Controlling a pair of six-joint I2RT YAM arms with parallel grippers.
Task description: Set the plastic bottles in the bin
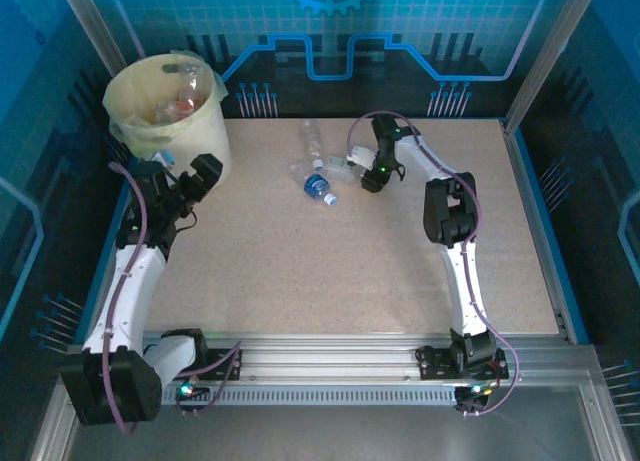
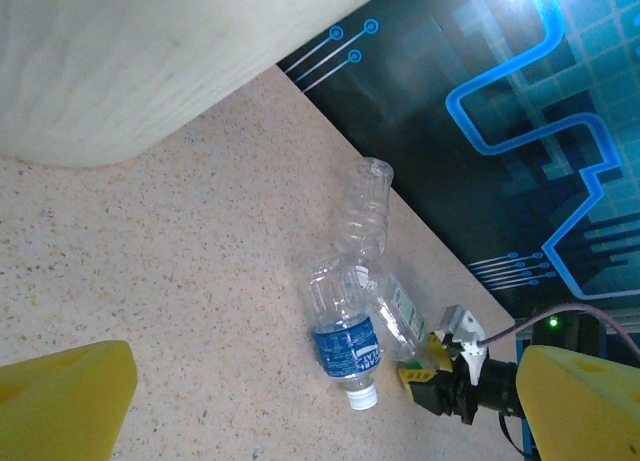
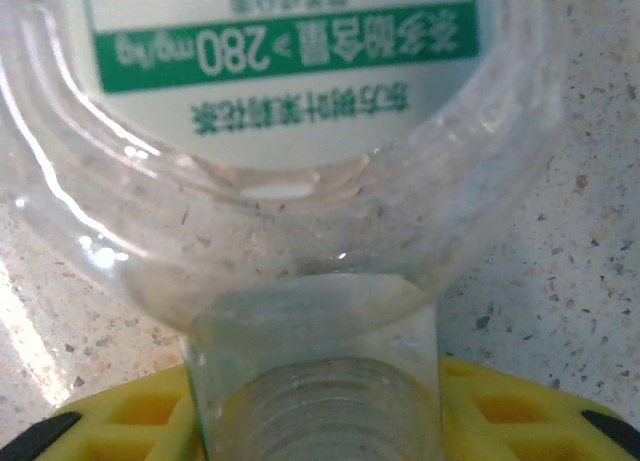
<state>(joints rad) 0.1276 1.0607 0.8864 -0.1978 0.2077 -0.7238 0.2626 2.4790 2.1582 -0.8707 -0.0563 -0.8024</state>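
Observation:
Three plastic bottles lie in a cluster mid-table. One has a blue label (image 1: 320, 189) (image 2: 347, 347), one is bare and clear (image 1: 312, 141) (image 2: 364, 213), and one has a green label (image 1: 338, 167) (image 2: 397, 316) (image 3: 300, 161). My right gripper (image 1: 356, 165) (image 2: 425, 369) (image 3: 315, 411) is closing on the green-labelled bottle's threaded neck, with yellow fingers (image 3: 500, 413) on both sides. The bottle still rests on the table. My left gripper (image 1: 186, 177) (image 2: 328, 386) hangs open beside the bin (image 1: 205, 136) (image 2: 120, 71), holding nothing. Several bottles lie inside the bin.
The bin stands at the table's far left corner, close against my left arm. A dark back wall (image 2: 480, 131) with blue lines runs just behind the bottles. Bare speckled tabletop (image 1: 330, 271) stretches from the bottles toward the arm bases.

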